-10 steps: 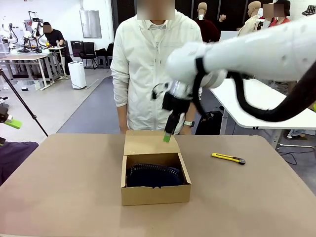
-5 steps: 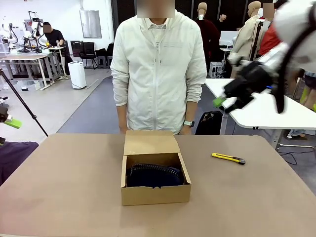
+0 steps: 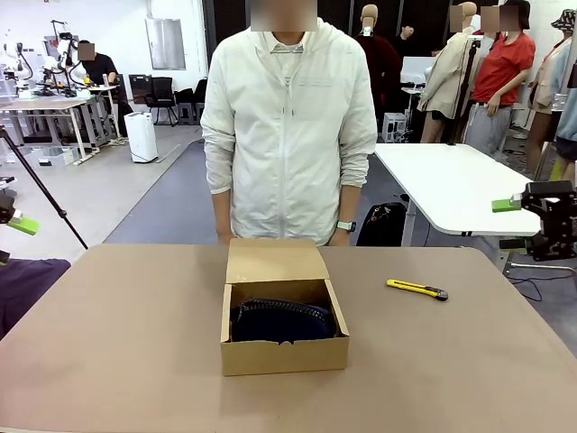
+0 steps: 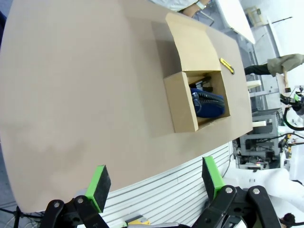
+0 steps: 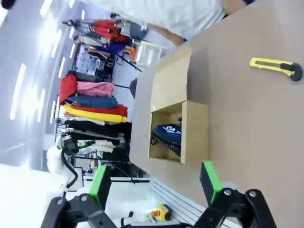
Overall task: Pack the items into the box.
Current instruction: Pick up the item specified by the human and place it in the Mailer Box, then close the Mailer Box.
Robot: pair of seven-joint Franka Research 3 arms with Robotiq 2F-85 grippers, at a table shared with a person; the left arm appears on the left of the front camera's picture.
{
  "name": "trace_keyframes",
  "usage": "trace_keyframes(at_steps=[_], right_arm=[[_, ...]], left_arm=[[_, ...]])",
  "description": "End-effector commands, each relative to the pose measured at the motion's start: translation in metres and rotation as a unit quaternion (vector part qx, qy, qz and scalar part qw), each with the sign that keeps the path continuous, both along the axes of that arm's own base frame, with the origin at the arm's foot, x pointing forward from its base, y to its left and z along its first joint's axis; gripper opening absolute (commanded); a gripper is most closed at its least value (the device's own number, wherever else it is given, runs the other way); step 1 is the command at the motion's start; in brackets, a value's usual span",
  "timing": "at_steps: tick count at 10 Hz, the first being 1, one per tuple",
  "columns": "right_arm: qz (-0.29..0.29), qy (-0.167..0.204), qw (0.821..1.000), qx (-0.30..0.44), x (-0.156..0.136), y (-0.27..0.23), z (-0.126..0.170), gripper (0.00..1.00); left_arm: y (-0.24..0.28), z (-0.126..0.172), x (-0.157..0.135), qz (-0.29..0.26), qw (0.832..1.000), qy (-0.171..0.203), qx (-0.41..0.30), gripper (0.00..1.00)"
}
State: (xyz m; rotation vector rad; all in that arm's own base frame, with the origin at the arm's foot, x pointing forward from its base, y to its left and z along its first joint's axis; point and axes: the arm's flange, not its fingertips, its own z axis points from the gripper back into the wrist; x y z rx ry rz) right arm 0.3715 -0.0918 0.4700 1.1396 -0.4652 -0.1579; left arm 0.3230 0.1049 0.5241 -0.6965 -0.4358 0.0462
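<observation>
small brown cardboard box [image 3: 284, 355] sits open in the middle of the tan table [image 3: 126, 343], flap lid tipped back on the far side, toward the person in the white zip jacket [image 3: 288, 135]. dark navy ribbed fabric pouch [image 3: 281, 321] lies inside the box, below the rim, covering most of the bottom. yellow utility knife with a black tip [image 3: 416, 289] lies flat on the table right of the box, well apart from it. left gripper [image 4: 156, 178] is high off the table's edge looking down at it, green pads spread wide, nothing between them. right gripper [image 5: 155, 179] is also spread wide and empty, out past the table's right side, well away from box and knife. person stands just behind the far edge, hands hidden.
</observation>
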Motion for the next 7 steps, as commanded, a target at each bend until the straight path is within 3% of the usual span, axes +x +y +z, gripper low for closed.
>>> trace_keyframes(at_steps=[1, 7], right_arm=[[0.047, 0.002, 0.998, -0.043, 0.0141, 0.0119, 0.02, 1.0], [0.047, 0.002, 0.998, -0.043, 0.0141, 0.0119, 0.02, 1.0]], left_arm=[[0.0006, 0.0004, -0.0009, -0.002, 1.0, 0.004, 0.0, 1.0], [0.0006, 0.0004, -0.0009, -0.002, 1.0, 0.004, 0.0, 1.0]])
